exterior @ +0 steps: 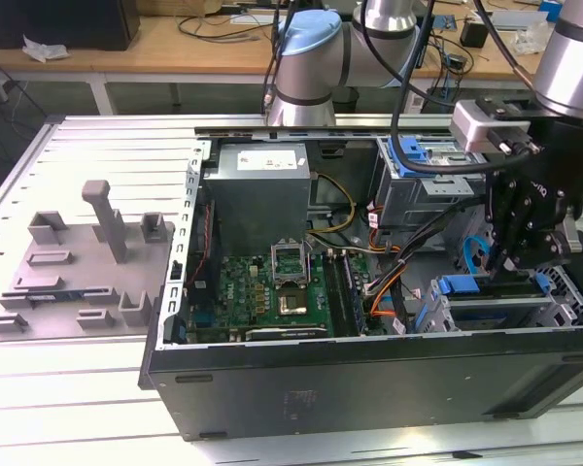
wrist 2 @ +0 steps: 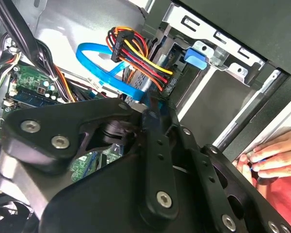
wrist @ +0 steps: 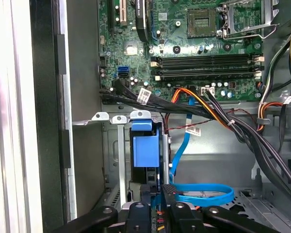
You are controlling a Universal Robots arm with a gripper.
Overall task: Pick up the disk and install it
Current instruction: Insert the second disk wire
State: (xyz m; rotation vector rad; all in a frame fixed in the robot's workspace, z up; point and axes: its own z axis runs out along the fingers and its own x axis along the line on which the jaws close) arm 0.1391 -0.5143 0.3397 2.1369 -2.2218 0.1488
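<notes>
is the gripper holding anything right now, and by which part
It cannot be told. The black gripper is down inside the open computer case, beside the blue plastic carrier frame in the metal drive cage, but any grasp is hidden.

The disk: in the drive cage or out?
In: in the first wrist view the disk sits between the drive cage rails, at the gripper. Fully seated: cannot tell.

Black metal gripper linkage (wrist 2: 136, 174) with silver screws crowds the foreground. Beyond it, a looped flat blue data cable (wrist 2: 99, 68) and a bundle of red, yellow and orange power wires (wrist 2: 136, 48) run beside a silver metal drive cage (wrist 2: 218, 58) carrying a small blue plastic latch (wrist 2: 196, 57). A person's hand (wrist 2: 269, 158) rests at the case edge.
</notes>
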